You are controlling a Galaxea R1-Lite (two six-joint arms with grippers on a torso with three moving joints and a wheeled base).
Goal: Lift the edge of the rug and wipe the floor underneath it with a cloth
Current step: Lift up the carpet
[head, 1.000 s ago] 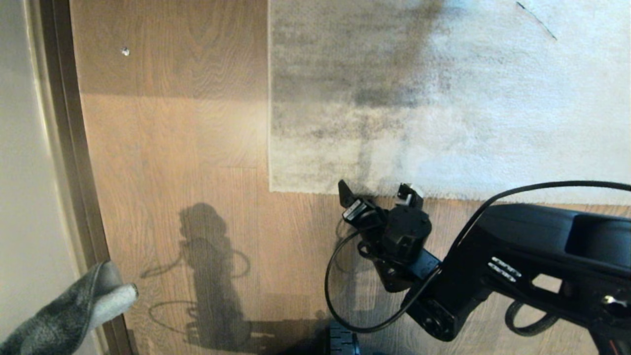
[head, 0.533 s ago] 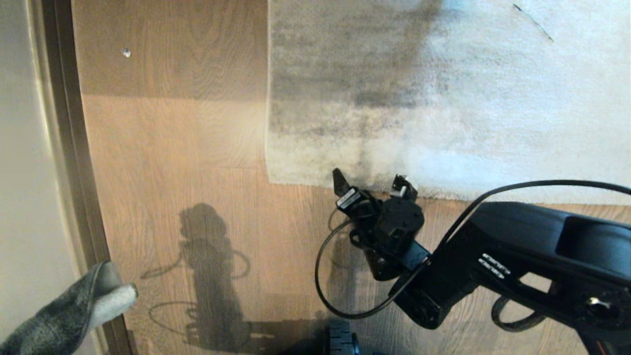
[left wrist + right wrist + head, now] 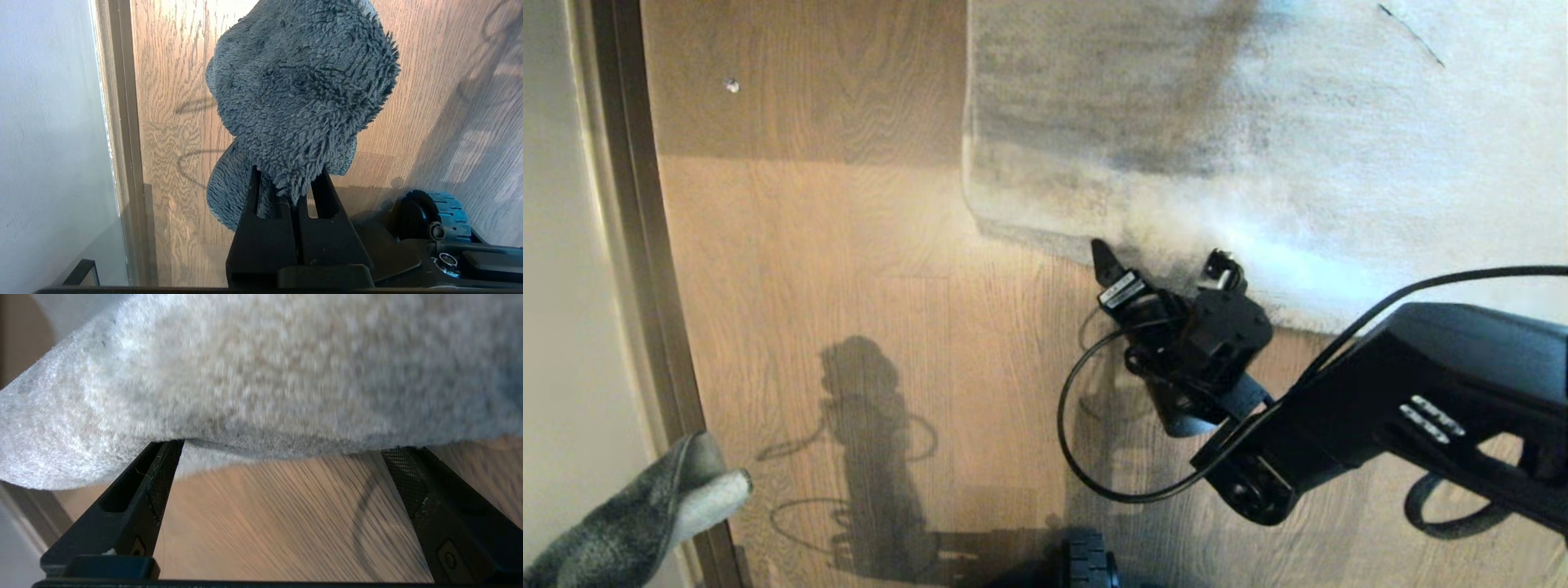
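a: nearest first. left gripper (image 3: 292, 192) is parked low at about 8 o'clock in the head view, next to the skirting strip (image 3: 645, 327), fingers clenched on the grey fuzzy cloth (image 3: 302, 90). same spot as a second ago, no wiping yet.

b: and the right arm?

a: right gripper (image 3: 1164, 261) sits near centre, maybe 4 o'clock of it, fingers spread wide and holding nothing. the wrist view shows both fingertips tucked under the rug edge (image 3: 261, 437), pile resting on top of them, plank floor (image 3: 278, 514) visible between them.

b: what changed?

a: a second ago the rug's near edge lay straight and flat with the gripper just short of it. since then the gripper has pushed toward 12 o'clock, and the edge now bows back and rides up over the fingers. the rug corner (image 3: 980, 220) at 11 o'clock of the gripper looks pulled in and slightly curled.

b: so it's a scoop, not a pinch.

a: looks that way. my read is the lift has started but barely, only a thin strip of floor is exposed. it needs more height, or the fingers closing on the hem, before the cloth can get under. risk: the rug slides off open fingers.
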